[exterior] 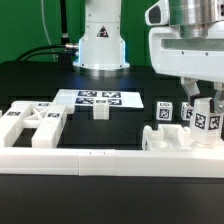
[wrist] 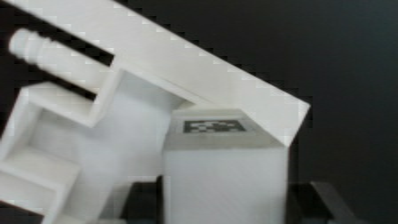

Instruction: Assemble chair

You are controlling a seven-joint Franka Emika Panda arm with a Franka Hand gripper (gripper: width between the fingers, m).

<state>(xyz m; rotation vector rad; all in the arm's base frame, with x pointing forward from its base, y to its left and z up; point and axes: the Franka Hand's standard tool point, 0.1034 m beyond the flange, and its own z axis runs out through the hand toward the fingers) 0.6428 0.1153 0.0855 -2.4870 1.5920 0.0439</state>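
Note:
My gripper (exterior: 206, 110) hangs at the exterior view's right, shut on an upright white chair post (exterior: 209, 122) with square tags. In the wrist view the post (wrist: 221, 165) fills the gap between the dark fingers (wrist: 146, 205) of the gripper (wrist: 228, 208), its tag facing the camera. Beneath and beside it lies a white framed chair part (exterior: 167, 140), seen from the wrist as a slanted slab (wrist: 178, 60) with a frame (wrist: 68, 130) and a ribbed peg (wrist: 54, 50). Whether the post touches this part I cannot tell. Two short tagged posts (exterior: 164, 112) stand just behind.
A framed white panel (exterior: 30, 122) lies at the exterior view's left. The marker board (exterior: 100, 98) lies in front of the robot base (exterior: 100, 45), with a small white block (exterior: 100, 111) at its near edge. A long low white rail (exterior: 100, 160) runs along the front.

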